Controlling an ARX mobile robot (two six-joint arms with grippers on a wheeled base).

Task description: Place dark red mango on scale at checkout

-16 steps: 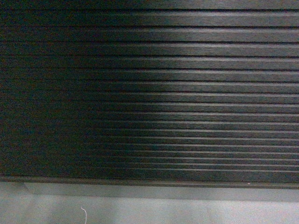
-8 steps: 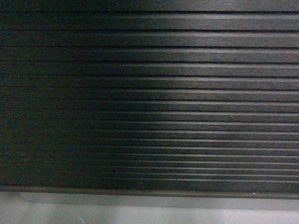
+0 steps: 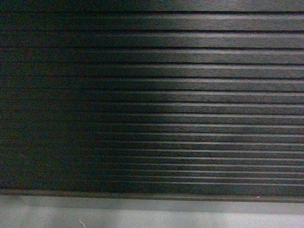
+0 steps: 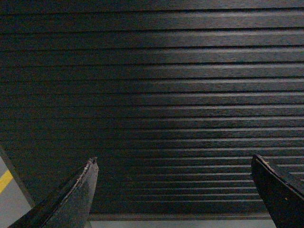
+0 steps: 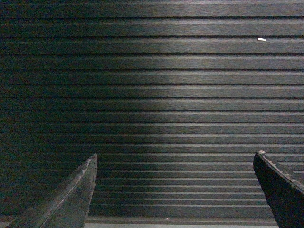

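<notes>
The black, horizontally ribbed front of the checkout desk [image 3: 190, 95] fills every view above grey floor [image 3: 152, 216]; left end effector [image 4: 173, 166] and right end effector [image 5: 175, 164] gape, released, holding nothing. No mango or scale in view.

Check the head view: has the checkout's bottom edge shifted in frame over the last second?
Yes. The checkout front sits lower in frame, leaving a thinner floor strip below.

One checkout [image 3: 190, 95] — two grippers, each two fingers [image 4: 76, 194].
</notes>
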